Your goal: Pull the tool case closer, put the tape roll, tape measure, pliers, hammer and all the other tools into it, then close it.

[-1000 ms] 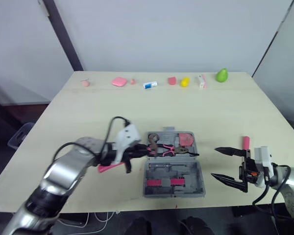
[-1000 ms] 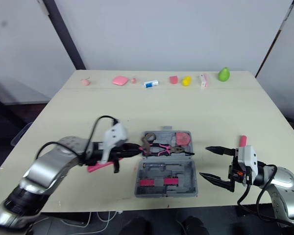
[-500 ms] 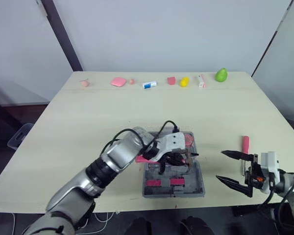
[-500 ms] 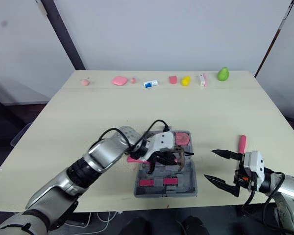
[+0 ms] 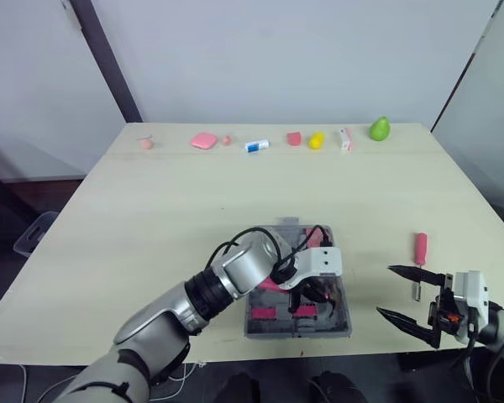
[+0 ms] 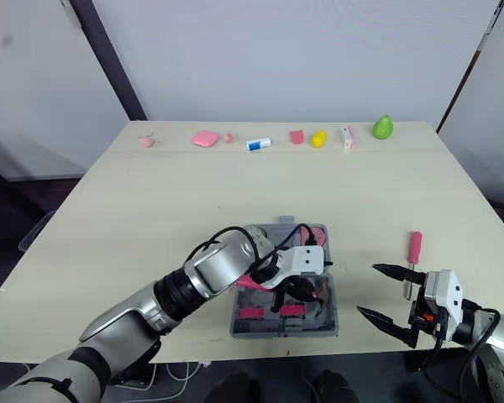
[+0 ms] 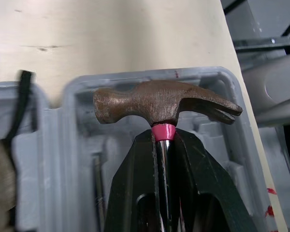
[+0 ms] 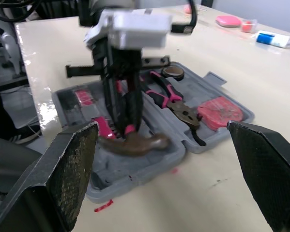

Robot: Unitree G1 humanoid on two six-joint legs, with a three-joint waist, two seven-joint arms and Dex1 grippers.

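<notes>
Pale wooden table (image 5: 151,193) against a plain white wall, and the action is all down at the near edge. The grey tool case (image 5: 342,327) lies open and flat there, lid half towards the wall, tray half towards the robot.

Over it comes the left pincer (image 7: 163,133), closed tight on the hammer (image 7: 159,101), gripping the shaft right under the pink collar below the head. The rusty brown head sits crosswise over the tray half, close to its near right corner, claw pointing to the case's outer edge. Whether the head is touching the plastic, I cannot tell.

Inside the lid half, the pliers (image 8: 171,99) with pink and black handles lie along the middle, the tape roll (image 8: 173,72) sits just beside their handles, and the pink tape measure (image 8: 220,110) fills the corner by the plier jaws.

Out to the right, the right pincer (image 5: 386,290) hangs near the table's front edge, fingers spread wide, gripping nothing, well apart from the case. Just beyond it a screwdriver (image 5: 420,249) with a pink handle lies on the bare table.

Far back, a green pear (image 5: 380,128) ends a row of small objects along the far edge.
</notes>
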